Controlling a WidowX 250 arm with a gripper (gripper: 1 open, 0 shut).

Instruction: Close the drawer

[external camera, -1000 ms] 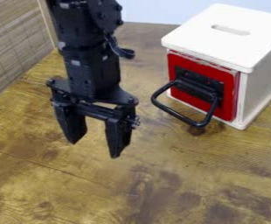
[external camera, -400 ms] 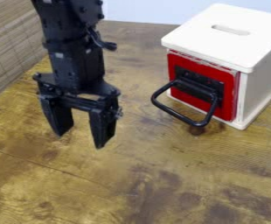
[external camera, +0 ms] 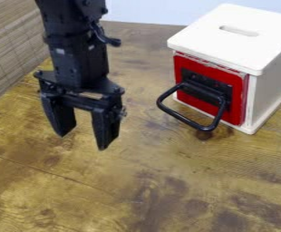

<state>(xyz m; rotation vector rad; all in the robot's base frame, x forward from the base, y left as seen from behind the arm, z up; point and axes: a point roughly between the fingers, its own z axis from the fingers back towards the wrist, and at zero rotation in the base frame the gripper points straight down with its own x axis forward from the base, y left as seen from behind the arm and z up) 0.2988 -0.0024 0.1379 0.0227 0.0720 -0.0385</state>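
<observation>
The drawer [external camera: 208,88], red-fronted with a black bracket and a large black loop handle [external camera: 187,111], sits in a small white box cabinet [external camera: 245,47] near the right edge of the worktop [external camera: 168,195], toward its far right corner. The red front stands nearly flush with the cabinet's white frame; whether it is fully seated cannot be told from this angle. The loop handle hangs down and outward, its lower bar at or just above the wood.

The gripper [external camera: 80,130] hangs over the left part of the worktop, well apart from the drawer and to its left. Its jaws point downward and stand apart, with open space between the two black fingers [external camera: 107,130] and nothing held. The tips are close above the surface; contact cannot be judged.

The arm above the gripper is cut off by the top edge of the picture. The cabinet's right side runs out of frame. A slatted panel [external camera: 13,41] borders the far left corner.
</observation>
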